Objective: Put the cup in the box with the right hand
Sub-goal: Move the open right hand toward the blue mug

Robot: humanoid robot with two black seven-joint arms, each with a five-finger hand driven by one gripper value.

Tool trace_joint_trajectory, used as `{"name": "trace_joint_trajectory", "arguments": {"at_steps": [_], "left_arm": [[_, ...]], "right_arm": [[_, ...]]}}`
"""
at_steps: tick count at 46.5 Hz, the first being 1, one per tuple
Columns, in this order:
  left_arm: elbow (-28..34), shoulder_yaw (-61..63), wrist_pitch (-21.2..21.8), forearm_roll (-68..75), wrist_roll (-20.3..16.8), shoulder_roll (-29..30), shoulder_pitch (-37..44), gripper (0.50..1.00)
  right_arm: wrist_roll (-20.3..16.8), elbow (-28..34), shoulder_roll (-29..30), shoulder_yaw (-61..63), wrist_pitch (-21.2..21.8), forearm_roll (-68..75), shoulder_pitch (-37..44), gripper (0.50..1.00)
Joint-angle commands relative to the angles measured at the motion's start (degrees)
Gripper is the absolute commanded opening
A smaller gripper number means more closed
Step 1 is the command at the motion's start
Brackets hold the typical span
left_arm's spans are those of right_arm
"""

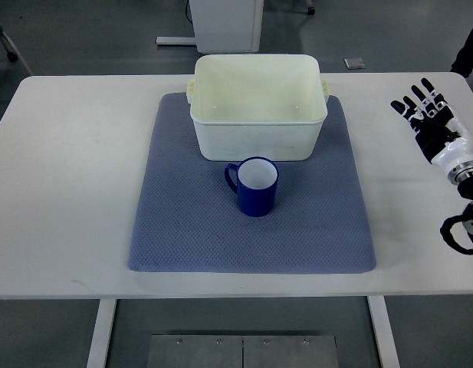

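A dark blue cup (254,186) with a white inside stands upright on the blue mat (182,230), its handle pointing left. Just behind it sits the cream plastic box (258,134), which holds nothing. My right hand (429,115) hovers over the table's right side, far to the right of the cup, with its black fingers (418,96) spread and nothing in them. The left arm does not show.
The white table (67,192) carries the mat in its middle. Its front edge runs below the mat. A white cabinet base (225,23) stands on the floor behind the table. A dark shape (470,50) shows at the top right corner.
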Motion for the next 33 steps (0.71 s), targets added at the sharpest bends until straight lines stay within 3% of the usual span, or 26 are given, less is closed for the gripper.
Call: {"name": "trace_joint_trajectory", "arguments": {"at_steps": [1,10,33], "left_arm": [[0.0,0.0,0.0,0.0,0.0,0.0,0.0,1.0],[0.0,0.0,0.0,0.0,0.0,0.0,0.0,1.0],[0.0,0.0,0.0,0.0,0.0,0.0,0.0,1.0]], "right_arm": [[0.1,0.2,-0.4,-0.1,0.5,-0.1,0.1,1.0],[0.6,1.4,-2.2,0.5,8.3,-0.1,0.9,1.0],[0.1,12.5,-4.5,-0.4,15.4,-3.2,2.0,1.0]]}}
